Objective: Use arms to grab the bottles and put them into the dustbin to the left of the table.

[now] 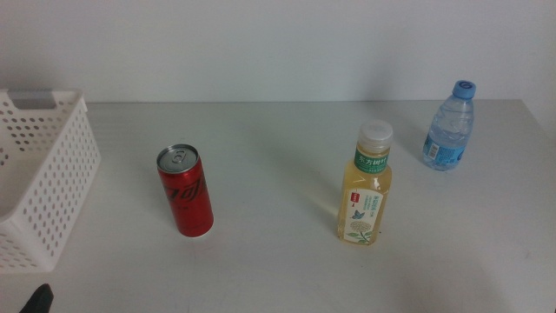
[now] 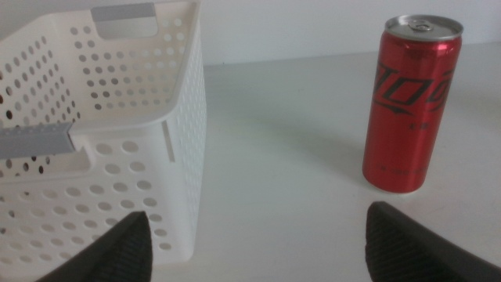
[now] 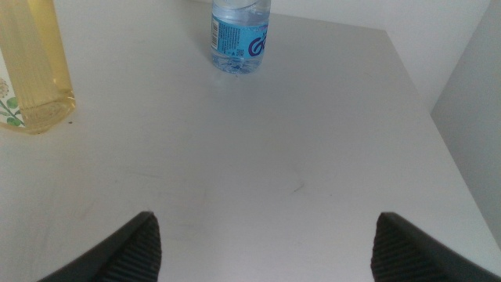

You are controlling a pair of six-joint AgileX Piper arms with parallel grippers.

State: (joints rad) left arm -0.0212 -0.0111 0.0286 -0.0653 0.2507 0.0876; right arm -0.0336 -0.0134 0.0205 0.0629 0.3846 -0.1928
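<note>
A slim red cola can stands upright left of centre on the table. A yellow tea bottle with a white cap stands right of centre. A clear water bottle with a blue cap stands at the far right. The white perforated dustbin sits at the left edge. My left gripper is open and empty, low at the front left, facing the can and the dustbin. My right gripper is open and empty, facing the tea bottle and the water bottle.
Only a dark tip of the left gripper shows at the bottom left of the middle view; the right arm is out of that view. The table's right edge runs close beside the water bottle. A white wall stands behind the table.
</note>
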